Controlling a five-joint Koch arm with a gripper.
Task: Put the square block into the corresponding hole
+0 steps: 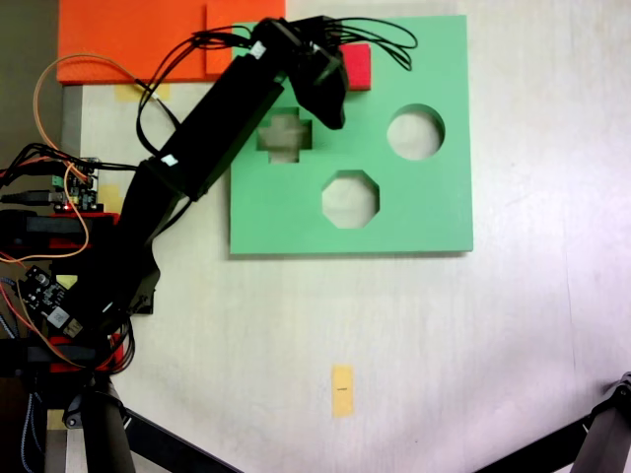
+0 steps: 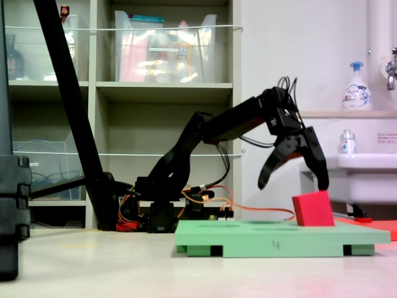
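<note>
The square block [image 1: 359,67] [image 2: 313,209], a red foam cube, rests tilted on the far edge of the green foam board [image 1: 414,217] [image 2: 273,239]. One of its corners is lifted. My gripper [image 1: 335,87] [image 2: 293,184] hangs open just above and beside the cube. Its two black fingers are spread wide and one fingertip touches the cube. The square hole is hidden under the cube and the arm, so I cannot tell how far the cube sits in it.
The board also has a cross cutout [image 1: 286,133], a round cutout [image 1: 415,131] and an octagonal cutout [image 1: 350,198]. Orange foam slabs [image 1: 138,39] [image 2: 372,223] lie beyond the board. Circuit boards and wires [image 1: 69,187] crowd the arm's base. A yellow tape strip [image 1: 342,390] marks the table.
</note>
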